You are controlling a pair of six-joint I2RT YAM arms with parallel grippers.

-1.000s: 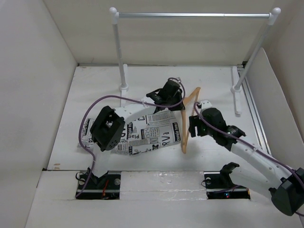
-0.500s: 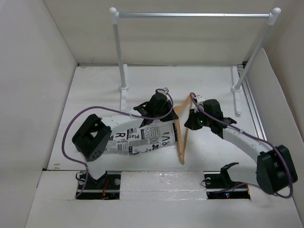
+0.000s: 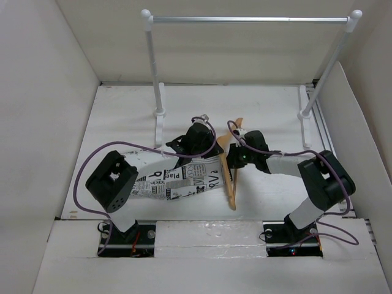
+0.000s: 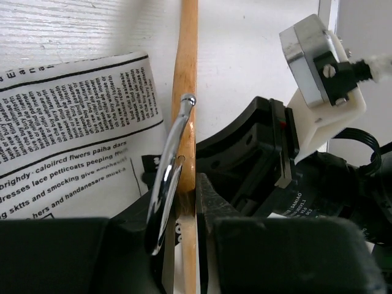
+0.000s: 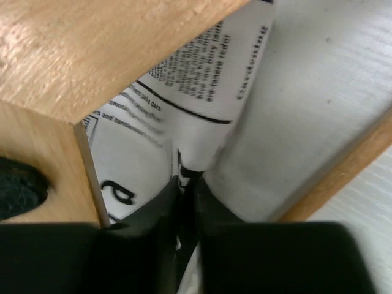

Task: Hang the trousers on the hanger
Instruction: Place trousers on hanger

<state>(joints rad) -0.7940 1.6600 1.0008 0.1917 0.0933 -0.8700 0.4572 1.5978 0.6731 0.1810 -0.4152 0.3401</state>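
The trousers (image 3: pixel 184 179), white with black newsprint, lie across the table's middle. The tan wooden hanger (image 3: pixel 230 184) stands on edge at their right end. My left gripper (image 3: pixel 215 149) is shut on the hanger's top, right by the metal hook (image 4: pixel 169 171); the wood bar (image 4: pixel 187 67) runs up from between its jaws (image 4: pixel 187 205). My right gripper (image 3: pixel 231 160) reaches in from the right and is shut on a pinched fold of the trousers (image 5: pixel 205 92) at their edge (image 5: pixel 187 179), between the hanger's bars (image 5: pixel 86 49). The trousers' print (image 4: pixel 67 135) shows left of the bar.
A silver rail (image 3: pixel 245 19) on white posts (image 3: pixel 153 67) stands at the back. White walls close in the left and right sides. Purple cables (image 3: pixel 86 168) loop off both arms. The right arm's wrist camera (image 4: pixel 318 61) sits close beside the left gripper.
The right arm has swung left to the hanger and its jaws have closed on the trousers' edge. The left gripper has carried the hanger slightly left and nearer.
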